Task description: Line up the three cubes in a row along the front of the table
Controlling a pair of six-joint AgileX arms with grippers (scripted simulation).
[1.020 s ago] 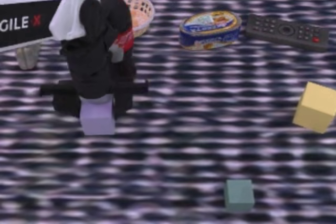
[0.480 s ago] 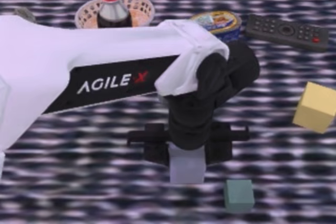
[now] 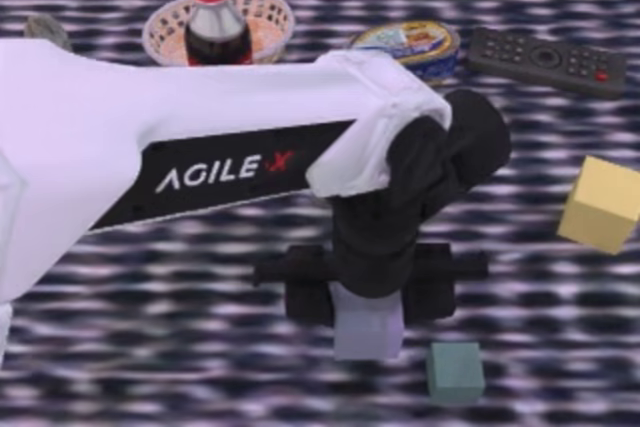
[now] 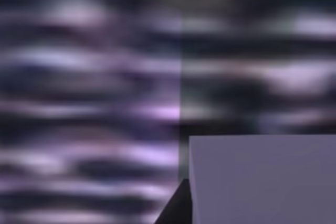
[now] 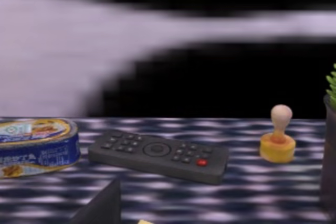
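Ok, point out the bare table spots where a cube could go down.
Bare: the front strip left of the lavender cube, and the stretch between the teal cube and yellow cube. Crowded: the back edge, with basket, bottle, tin and remote.

**Table layout**

Front centre: lavender cube between the left gripper fingers, teal cube just beside it on the right. Yellow cube sits well apart at the right edge. Along the back of the table, left to right: basket holding a bottle, tin, remote.
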